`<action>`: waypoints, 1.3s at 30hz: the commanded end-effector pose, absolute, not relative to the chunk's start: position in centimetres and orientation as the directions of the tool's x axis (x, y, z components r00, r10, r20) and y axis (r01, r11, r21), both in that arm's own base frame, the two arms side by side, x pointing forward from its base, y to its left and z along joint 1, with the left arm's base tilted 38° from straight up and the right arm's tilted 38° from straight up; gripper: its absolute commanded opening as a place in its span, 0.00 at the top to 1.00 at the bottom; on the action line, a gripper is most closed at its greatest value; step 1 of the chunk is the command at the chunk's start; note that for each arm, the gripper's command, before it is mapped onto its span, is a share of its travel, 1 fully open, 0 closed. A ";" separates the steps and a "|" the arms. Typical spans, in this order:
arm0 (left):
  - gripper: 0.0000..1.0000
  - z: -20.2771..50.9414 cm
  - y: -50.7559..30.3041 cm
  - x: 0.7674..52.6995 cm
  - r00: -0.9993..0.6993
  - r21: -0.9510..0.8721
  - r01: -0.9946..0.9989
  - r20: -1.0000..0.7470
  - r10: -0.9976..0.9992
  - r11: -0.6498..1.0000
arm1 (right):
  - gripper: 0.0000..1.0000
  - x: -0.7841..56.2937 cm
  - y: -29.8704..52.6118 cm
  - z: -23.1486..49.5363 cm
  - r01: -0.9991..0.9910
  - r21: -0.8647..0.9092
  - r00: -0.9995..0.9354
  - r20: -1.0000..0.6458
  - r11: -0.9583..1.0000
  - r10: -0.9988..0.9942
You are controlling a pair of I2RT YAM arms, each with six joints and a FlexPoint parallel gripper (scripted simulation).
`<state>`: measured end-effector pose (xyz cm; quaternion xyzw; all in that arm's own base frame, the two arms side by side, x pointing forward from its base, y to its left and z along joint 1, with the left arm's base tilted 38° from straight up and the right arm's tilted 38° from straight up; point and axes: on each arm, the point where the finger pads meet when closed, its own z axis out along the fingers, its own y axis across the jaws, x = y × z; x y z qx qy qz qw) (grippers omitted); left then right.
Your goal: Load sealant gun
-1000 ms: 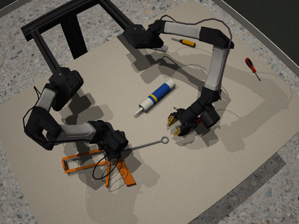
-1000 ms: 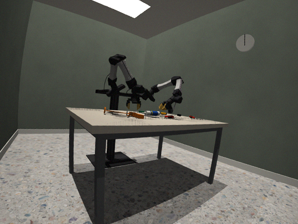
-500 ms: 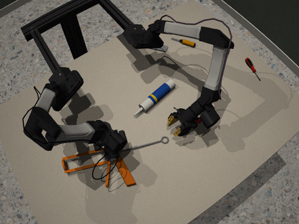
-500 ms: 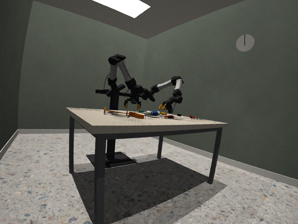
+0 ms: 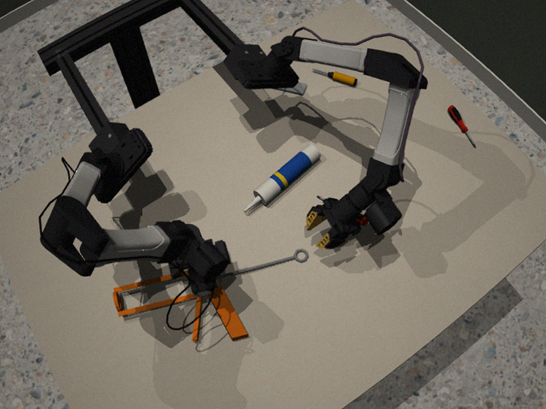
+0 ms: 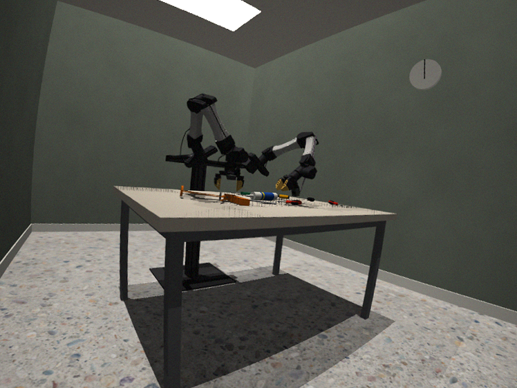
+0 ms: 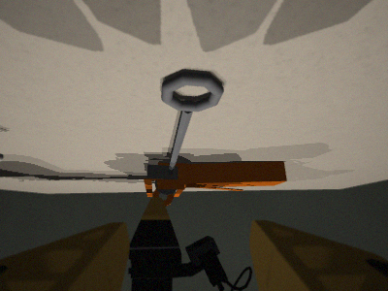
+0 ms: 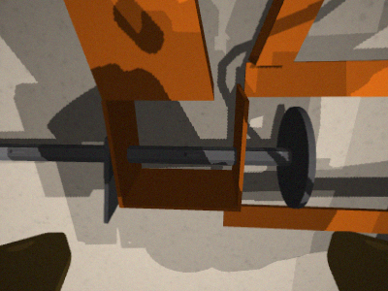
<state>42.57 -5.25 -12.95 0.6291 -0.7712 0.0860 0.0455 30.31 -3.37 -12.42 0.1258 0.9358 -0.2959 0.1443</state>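
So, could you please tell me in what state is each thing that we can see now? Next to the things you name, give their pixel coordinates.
left gripper (image 5: pixel 317 233) (image 6: pixel 282 184) (image 7: pixel 189 224): half open, holding nothing
right gripper (image 5: pixel 205 287) (image 6: pixel 228 187) (image 8: pixel 198 242): wide open, holding nothing
gun (image 5: pixel 231 318) (image 6: pixel 236 200) (image 7: pixel 233 173) (image 8: pixel 145 73): on its side, unloaded
rod (image 5: pixel 263 265) (image 7: pixel 179 138) (image 8: pixel 179 154): drawn mostly back
thumb plate (image 8: pixel 111 189): untouched
cartridge (image 5: pixel 293 167) (image 6: pixel 265 196): lying outside gun
yellow screwdriver (image 5: pixel 344 78) (image 6: pixel 283 196): lying down

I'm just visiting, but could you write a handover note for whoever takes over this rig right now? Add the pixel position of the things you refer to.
Left claw (image 5: pixel 316 232) (image 6: pixel 282 184) (image 7: pixel 189 228): part open, holding nothing, near the rod's end ring (image 5: pixel 295 255) (image 7: pixel 191 104).
Right claw (image 5: pixel 204 285) (image 6: pixel 228 183) (image 7: pixel 157 206) (image 8: pixel 199 252): wide open, holding nothing, above the gun (image 5: pixel 230 315) (image 6: pixel 236 200) (image 7: pixel 233 174) (image 8: pixel 179 194).
Cartridge (image 5: pixel 288 174) (image 6: pixel 265 196): on the table, outside the gun.
Done: rod (image 5: pixel 263 265) (image 7: pixel 180 138) (image 8: pixel 73 153) looks drawn back.
Left: load cartridge, push fully forward, nozzle through front ring.
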 end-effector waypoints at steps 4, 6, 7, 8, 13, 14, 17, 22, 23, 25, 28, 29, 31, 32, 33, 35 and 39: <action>0.48 -13.6 -5.9 42.0 -0.206 -0.049 -0.979 0.184 -0.961 0.200 | 0.01 30.9 -4.2 -13.6 0.328 -0.508 -0.924 -0.347 0.796 0.160; 0.48 -13.6 -5.9 42.0 -0.206 -0.049 -0.979 0.184 -0.961 0.200 | 0.01 30.9 -4.5 -13.9 0.328 -0.509 -0.925 -0.346 0.796 0.160; 0.48 -13.6 -5.9 42.0 -0.206 -0.049 -0.979 0.184 -0.961 0.200 | 0.01 30.8 -4.6 -14.1 0.327 -0.510 -0.926 -0.343 0.795 0.161; 0.48 -13.6 -5.9 42.0 -0.206 -0.049 -0.979 0.184 -0.961 0.200 | 0.01 30.8 -4.7 -14.2 0.328 -0.510 -0.925 -0.343 0.795 0.161; 0.48 -13.6 -5.9 42.0 -0.206 -0.049 -0.979 0.184 -0.961 0.200 | 0.01 31.0 -5.2 -15.0 0.326 -0.510 -0.926 -0.342 0.796 0.161; 0.48 -13.6 -5.9 42.0 -0.206 -0.049 -0.979 0.184 -0.961 0.200 | 0.01 31.0 -5.3 -15.1 0.326 -0.511 -0.926 -0.341 0.796 0.161; 0.48 -13.6 -5.9 42.0 -0.206 -0.049 -0.979 0.184 -0.961 0.200 | 0.01 30.9 -5.6 -15.5 0.326 -0.512 -0.927 -0.337 0.794 0.163; 0.48 -13.6 -5.9 42.0 -0.206 -0.049 -0.979 0.184 -0.961 0.200 | 0.01 30.8 -5.8 -15.7 0.329 -0.514 -0.928 -0.333 0.792 0.170; 0.48 -13.6 -5.9 42.0 -0.206 -0.049 -0.979 0.184 -0.961 0.200 | 0.01 30.8 -5.8 -15.7 0.328 -0.516 -0.928 -0.331 0.791 0.170; 0.48 -13.6 -5.9 42.0 -0.206 -0.049 -0.979 0.184 -0.961 0.200 | 0.01 30.7 -5.8 -15.7 0.327 -0.517 -0.929 -0.328 0.791 0.170; 0.48 -13.6 -5.9 42.0 -0.206 -0.049 -0.979 0.184 -0.961 0.200 | 0.01 30.8 -5.8 -15.7 0.327 -0.517 -0.930 -0.327 0.791 0.170; 0.48 -13.6 -5.9 42.0 -0.206 -0.049 -0.979 0.184 -0.961 0.200 | 0.01 30.8 -5.8 -15.7 0.327 -0.517 -0.930 -0.327 0.791 0.170; 0.48 -13.6 -5.9 42.0 -0.206 -0.049 -0.979 0.184 -0.961 0.200 | 0.01 30.8 -5.8 -15.7 0.326 -0.517 -0.930 -0.327 0.791 0.170; 0.48 -13.6 -5.9 42.0 -0.206 -0.049 -0.979 0.184 -0.961 0.200 | 0.01 30.8 -5.8 -15.7 0.326 -0.517 -0.930 -0.327 0.791 0.170; 0.48 -13.6 -5.9 42.0 -0.206 -0.049 -0.979 0.184 -0.961 0.200 | 0.01 30.8 -5.8 -15.7 0.326 -0.518 -0.930 -0.326 0.791 0.170; 0.48 -13.6 -5.9 42.0 -0.206 -0.049 -0.979 0.184 -0.961 0.200 | 0.01 30.9 -5.8 -15.6 0.326 -0.517 -0.930 -0.327 0.791 0.170; 0.48 -13.6 -5.9 42.0 -0.206 -0.049 -0.979 0.184 -0.961 0.200 | 0.01 30.9 -5.8 -15.6 0.326 -0.518 -0.930 -0.326 0.791 0.170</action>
